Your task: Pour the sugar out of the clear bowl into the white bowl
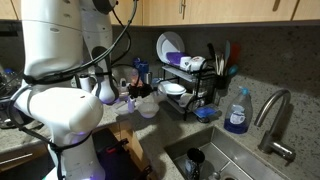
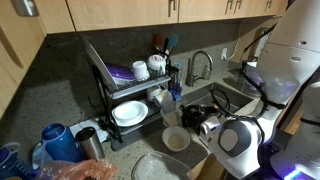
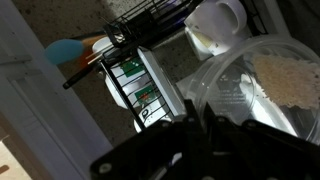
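Observation:
My gripper (image 3: 192,103) is shut on the rim of the clear bowl (image 3: 240,95), which fills the right of the wrist view. Pale, grainy sugar (image 3: 285,78) lies against the bowl's far wall. Beyond the rim shows the black rack with a white dish. In both exterior views the clear bowl (image 2: 170,108) (image 1: 159,89) hangs tilted just above the white bowl (image 2: 175,138) (image 1: 148,108) on the counter. The dark gripper (image 2: 195,118) holds it from the sink side. My own white arm hides little of it.
A black wire rack (image 1: 190,95) (image 2: 105,85) with white dishes stands against the wall. Beside it are the sink (image 1: 245,155), the faucet (image 2: 197,65) and a blue soap bottle (image 1: 237,112). A wide pale plate (image 2: 158,168) and a blue kettle (image 2: 60,140) sit nearer the counter edge.

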`<action>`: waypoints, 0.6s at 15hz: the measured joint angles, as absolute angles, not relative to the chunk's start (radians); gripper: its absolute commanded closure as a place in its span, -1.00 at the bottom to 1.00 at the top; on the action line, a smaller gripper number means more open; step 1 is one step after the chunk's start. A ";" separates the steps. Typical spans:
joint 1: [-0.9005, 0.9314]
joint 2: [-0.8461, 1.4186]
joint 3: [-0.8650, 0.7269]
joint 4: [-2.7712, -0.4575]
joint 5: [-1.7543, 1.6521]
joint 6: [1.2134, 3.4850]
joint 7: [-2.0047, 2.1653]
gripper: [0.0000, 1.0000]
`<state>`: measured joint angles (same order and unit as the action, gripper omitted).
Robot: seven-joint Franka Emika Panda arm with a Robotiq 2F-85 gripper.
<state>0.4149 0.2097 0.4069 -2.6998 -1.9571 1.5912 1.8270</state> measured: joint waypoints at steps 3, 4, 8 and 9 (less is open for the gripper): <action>0.415 0.213 0.407 -2.696 -1.957 1.585 1.827 0.95; 0.415 0.214 0.407 -2.693 -1.957 1.584 1.827 0.95; 0.415 0.220 0.407 -2.687 -1.957 1.579 1.827 0.95; 0.415 0.221 0.407 -2.686 -1.957 1.577 1.827 0.95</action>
<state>0.4149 0.2210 0.4069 -2.6857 -1.9571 1.5772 1.8270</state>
